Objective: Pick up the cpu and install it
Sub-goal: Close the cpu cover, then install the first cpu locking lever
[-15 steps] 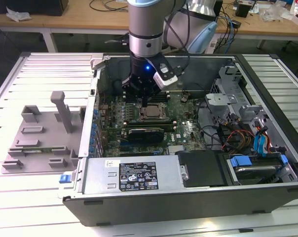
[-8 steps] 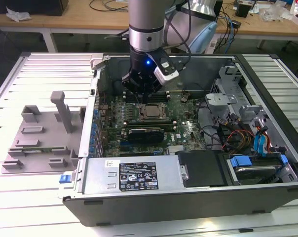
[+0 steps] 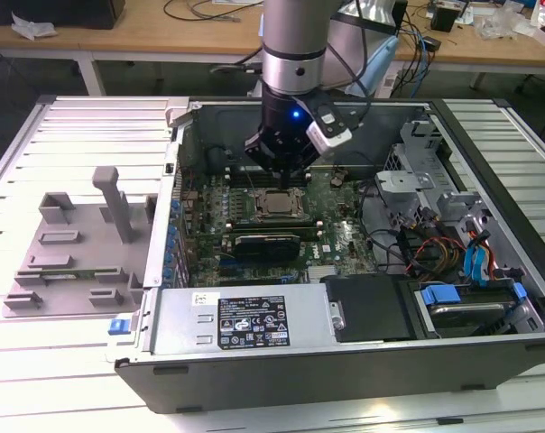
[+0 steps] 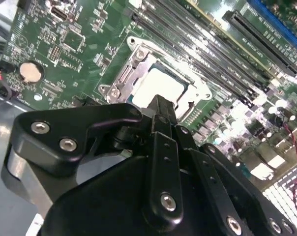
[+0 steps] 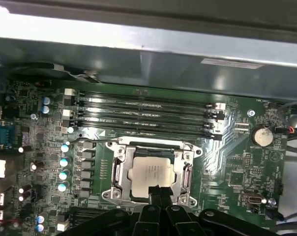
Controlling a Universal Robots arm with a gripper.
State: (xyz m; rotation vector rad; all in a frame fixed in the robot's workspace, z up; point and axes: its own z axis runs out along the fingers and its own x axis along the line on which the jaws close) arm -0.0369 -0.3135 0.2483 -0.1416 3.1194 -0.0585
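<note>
Small flat square cpu with pale silver metal top (image 5: 153, 173) seen lying flat inside dark metal-rimmed socket frame (image 5: 120, 169) on green motherboard (image 5: 237, 162). Black end effector (image 5: 160, 192) placed straight above it, fingertips drawn together at cpu's edge, nothing clearly held, contact can't be told.

The case (image 3: 345, 356) lies open on the desk (image 3: 65, 379), with the tray (image 3: 78, 248) beside it toward the exterior view's left. The board (image 3: 340, 239) lies flat inside the case. On the board sits the socket (image 5: 151, 172), and the cpu (image 5: 151, 172) rests in it. The end effector (image 3: 277, 171) hangs just above the cpu. In the first wrist view the memory slots (image 5: 143, 115) run alongside the socket, between it and the case wall.
</note>
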